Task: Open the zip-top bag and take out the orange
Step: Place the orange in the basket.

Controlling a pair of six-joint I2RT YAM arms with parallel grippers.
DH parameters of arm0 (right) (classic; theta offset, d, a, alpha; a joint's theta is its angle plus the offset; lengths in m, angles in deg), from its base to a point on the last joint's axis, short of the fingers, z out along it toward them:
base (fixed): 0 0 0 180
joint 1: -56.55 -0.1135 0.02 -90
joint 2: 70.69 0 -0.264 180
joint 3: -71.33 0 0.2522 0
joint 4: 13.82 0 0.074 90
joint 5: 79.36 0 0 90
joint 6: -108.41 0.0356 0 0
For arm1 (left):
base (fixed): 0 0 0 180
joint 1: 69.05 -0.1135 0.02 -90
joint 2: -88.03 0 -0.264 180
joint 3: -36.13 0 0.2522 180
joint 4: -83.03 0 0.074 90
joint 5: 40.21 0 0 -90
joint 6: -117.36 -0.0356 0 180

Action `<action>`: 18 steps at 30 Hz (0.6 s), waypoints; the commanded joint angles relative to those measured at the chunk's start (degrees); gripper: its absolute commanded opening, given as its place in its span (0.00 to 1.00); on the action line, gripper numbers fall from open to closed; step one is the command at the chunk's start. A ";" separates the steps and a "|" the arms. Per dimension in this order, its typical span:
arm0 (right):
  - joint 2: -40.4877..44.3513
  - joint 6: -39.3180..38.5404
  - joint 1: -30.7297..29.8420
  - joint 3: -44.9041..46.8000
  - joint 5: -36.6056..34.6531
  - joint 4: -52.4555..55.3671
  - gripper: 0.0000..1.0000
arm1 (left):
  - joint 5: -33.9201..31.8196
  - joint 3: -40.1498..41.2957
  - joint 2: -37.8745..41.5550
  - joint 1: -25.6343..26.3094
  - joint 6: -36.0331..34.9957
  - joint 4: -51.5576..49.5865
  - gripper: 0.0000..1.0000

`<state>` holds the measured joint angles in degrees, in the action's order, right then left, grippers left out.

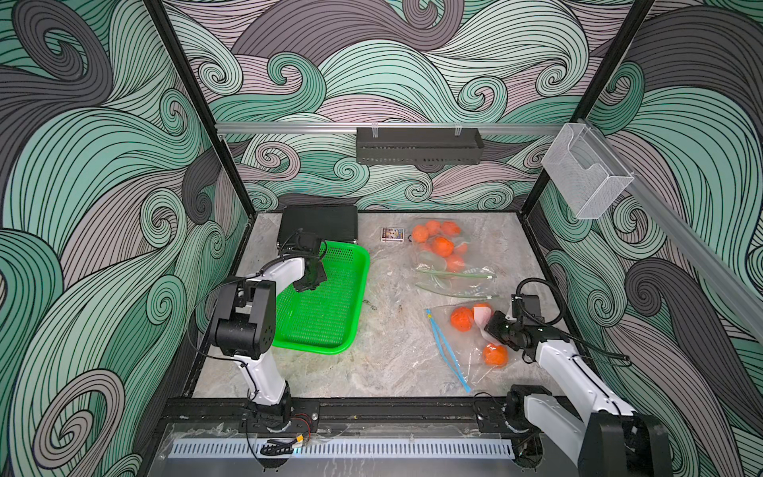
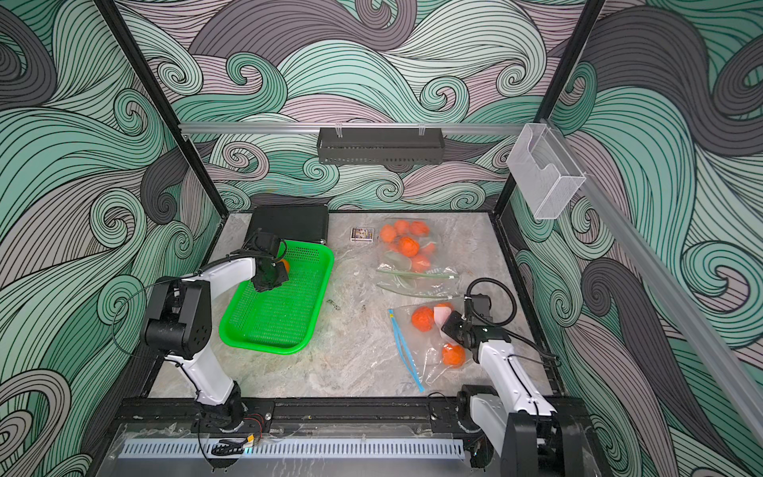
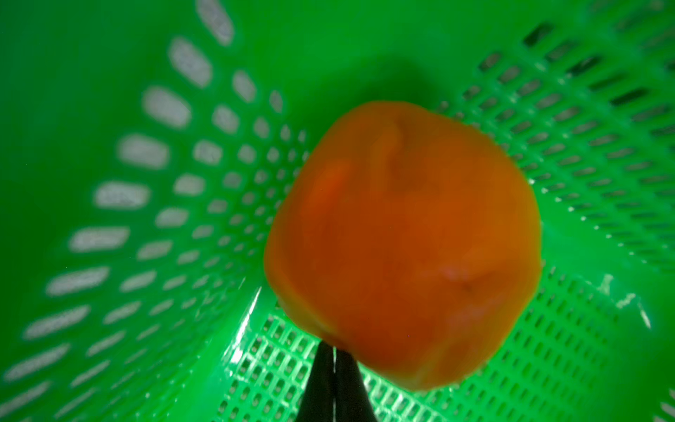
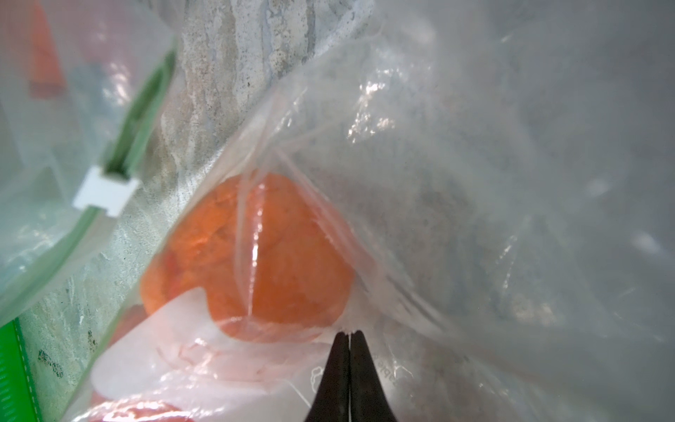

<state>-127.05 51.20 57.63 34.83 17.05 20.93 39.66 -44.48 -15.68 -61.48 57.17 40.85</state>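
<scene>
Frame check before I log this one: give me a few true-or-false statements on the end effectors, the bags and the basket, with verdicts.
1. The left end effector is shut, and an orange lies in the green basket. True.
2. The blue-zip bag is empty. False: oranges show inside it.
3. The right end effector hangs over the basket. False: it is shut on the blue-zip bag's film.
4. A green-zip bag lies farther from the robot than the blue-zip bag. True.

A marble table (image 1: 392, 363) holds a green basket (image 1: 322, 318). Just behind the basket sits a black box (image 1: 326, 223); off its far corner, a small carton (image 1: 392, 234). Across from it lie a green-zip bag (image 1: 450, 268) and, nearer, a blue-zip bag (image 1: 466, 351).
</scene>
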 commanded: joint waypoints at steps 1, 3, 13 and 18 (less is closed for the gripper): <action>0.34 -0.06 -0.47 0.50 -0.87 0.44 0.08 | -1.65 -2.47 -2.13 -0.71 -0.36 1.59 0.06; 0.37 -0.10 -0.39 0.42 -0.79 0.43 0.08 | -1.25 -3.06 -2.70 -0.76 -0.36 2.83 0.06; 0.33 -0.09 -0.47 0.50 -0.80 0.33 0.08 | 3.00 -0.71 2.23 -0.72 -0.22 0.93 0.30; 0.20 -0.18 -0.48 0.37 -0.71 0.28 0.08 | 12.48 3.91 12.54 2.16 1.01 1.70 0.33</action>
<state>-127.07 51.18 57.41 34.83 17.03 20.91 45.96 -41.35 -9.58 -61.37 57.08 42.31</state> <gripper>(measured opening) 0.080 0.337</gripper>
